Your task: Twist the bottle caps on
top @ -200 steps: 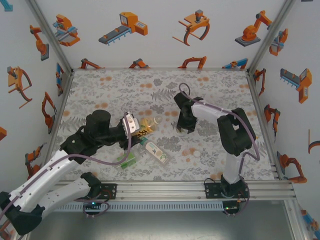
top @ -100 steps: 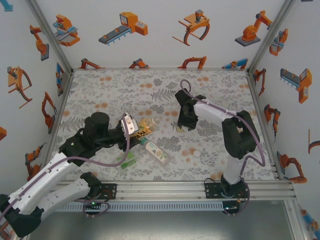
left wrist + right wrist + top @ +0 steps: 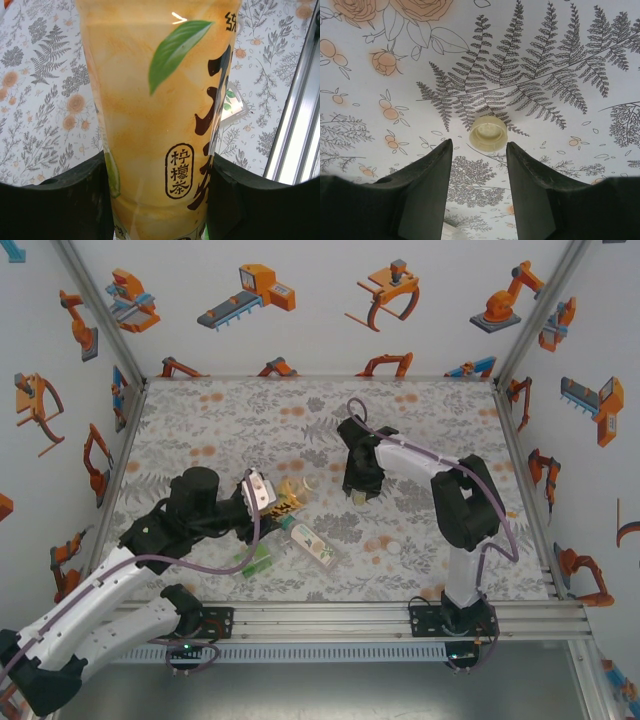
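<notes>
My left gripper (image 3: 157,167) is shut on the amber-yellow bottle (image 3: 160,100), black fingers pressed against both its sides. In the top view this bottle (image 3: 288,494) tilts up to the right, held by the left gripper (image 3: 268,494). My right gripper (image 3: 479,146) stands open just above the table. A pale yellowish bottle cap (image 3: 488,133) lies open side up just beyond its fingertips, apart from both. From above, the right gripper (image 3: 358,488) is right of the amber bottle. A white cap (image 3: 393,548) lies further forward. The white-labelled bottle (image 3: 315,545) and green-labelled bottle (image 3: 255,560) lie on the table.
The floral table cover (image 3: 250,420) stretches to the back and left. Printed walls enclose the table on three sides, and an aluminium rail (image 3: 400,615) runs along the near edge. That rail (image 3: 295,125) shows at the right of the left wrist view.
My right gripper has shifted slightly left over the table and its jaws have widened a little. The left arm has barely moved and still holds the amber bottle.
</notes>
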Action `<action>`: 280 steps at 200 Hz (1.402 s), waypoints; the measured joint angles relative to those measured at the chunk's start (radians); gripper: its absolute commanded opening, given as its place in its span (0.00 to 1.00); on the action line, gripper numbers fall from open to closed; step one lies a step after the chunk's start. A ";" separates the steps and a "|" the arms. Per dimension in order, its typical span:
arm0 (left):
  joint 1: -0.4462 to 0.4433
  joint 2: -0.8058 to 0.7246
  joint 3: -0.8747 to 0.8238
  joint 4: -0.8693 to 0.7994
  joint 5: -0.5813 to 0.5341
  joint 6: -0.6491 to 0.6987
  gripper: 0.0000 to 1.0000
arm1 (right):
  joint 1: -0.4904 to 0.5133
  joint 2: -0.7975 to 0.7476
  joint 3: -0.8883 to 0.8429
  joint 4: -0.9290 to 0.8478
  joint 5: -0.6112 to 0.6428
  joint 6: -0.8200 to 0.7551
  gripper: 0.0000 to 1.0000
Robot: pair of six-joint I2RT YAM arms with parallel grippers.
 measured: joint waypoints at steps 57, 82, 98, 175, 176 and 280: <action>0.000 -0.009 -0.003 0.000 -0.001 -0.001 0.00 | 0.000 0.003 0.000 0.002 -0.011 0.000 0.47; 0.000 -0.009 -0.003 0.000 -0.001 -0.001 0.00 | 0.000 0.013 0.000 0.004 -0.018 0.000 0.47; 0.000 -0.009 -0.003 0.000 -0.001 -0.001 0.00 | 0.000 0.019 0.000 0.004 -0.018 0.000 0.47; 0.000 -0.005 -0.003 0.000 -0.002 -0.002 0.00 | 0.000 0.031 -0.002 0.010 -0.022 0.000 0.41; 0.000 -0.005 -0.003 0.000 -0.002 -0.002 0.00 | 0.000 0.031 -0.002 0.010 -0.022 0.000 0.41; 0.000 0.013 -0.003 0.000 -0.004 -0.001 0.00 | 0.000 0.015 -0.066 0.085 -0.045 0.021 0.20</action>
